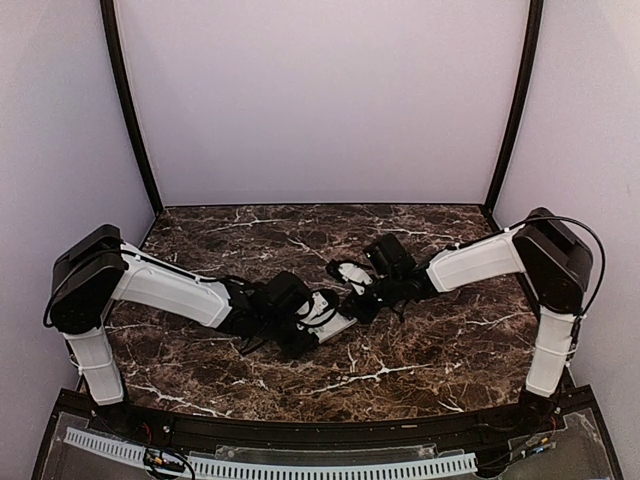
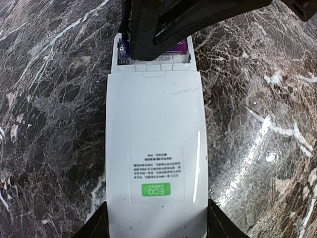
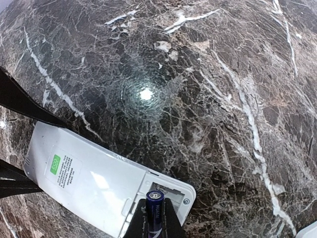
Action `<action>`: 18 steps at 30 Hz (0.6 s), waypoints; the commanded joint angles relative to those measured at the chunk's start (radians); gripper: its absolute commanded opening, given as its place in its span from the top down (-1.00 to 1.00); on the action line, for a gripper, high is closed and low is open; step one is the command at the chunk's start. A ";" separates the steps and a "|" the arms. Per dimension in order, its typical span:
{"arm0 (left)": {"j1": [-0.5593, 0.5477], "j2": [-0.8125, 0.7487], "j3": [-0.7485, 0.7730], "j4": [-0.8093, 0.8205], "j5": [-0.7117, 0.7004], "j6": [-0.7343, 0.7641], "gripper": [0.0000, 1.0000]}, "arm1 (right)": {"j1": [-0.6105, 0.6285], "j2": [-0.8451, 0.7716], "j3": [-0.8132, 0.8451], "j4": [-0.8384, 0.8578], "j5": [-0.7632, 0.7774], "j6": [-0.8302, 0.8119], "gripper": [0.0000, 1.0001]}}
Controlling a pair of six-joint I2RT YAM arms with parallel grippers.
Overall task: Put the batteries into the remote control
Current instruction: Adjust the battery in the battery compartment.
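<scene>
At 6 o'clock in the left wrist view, the left gripper point(image 2: 157, 229) grasps the remote control point(image 2: 156, 158) by its long edges. The remote lies back-up on the marble table point(image 2: 49, 124), near its middle. Its open battery bay point(image 2: 163, 58) is at the 12 o'clock end. There the right gripper point(image 3: 154, 225) is clenched on a blue battery point(image 3: 154, 202). Whether the battery touches the bay, I cannot tell.

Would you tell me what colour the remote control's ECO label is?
Green with white lettering; the ECO label shows best in the left wrist view.
</scene>
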 commanded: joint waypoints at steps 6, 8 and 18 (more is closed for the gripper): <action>0.029 0.043 0.084 -0.353 -0.087 0.196 1.00 | -0.007 -0.024 -0.056 -0.147 0.142 0.136 1.00; 0.051 0.042 0.092 -0.387 -0.067 0.210 1.00 | -0.004 -0.017 -0.058 -0.151 0.146 0.146 1.00; 0.082 0.046 0.096 -0.472 0.013 0.275 1.00 | -0.005 0.017 -0.029 -0.227 0.225 0.224 1.00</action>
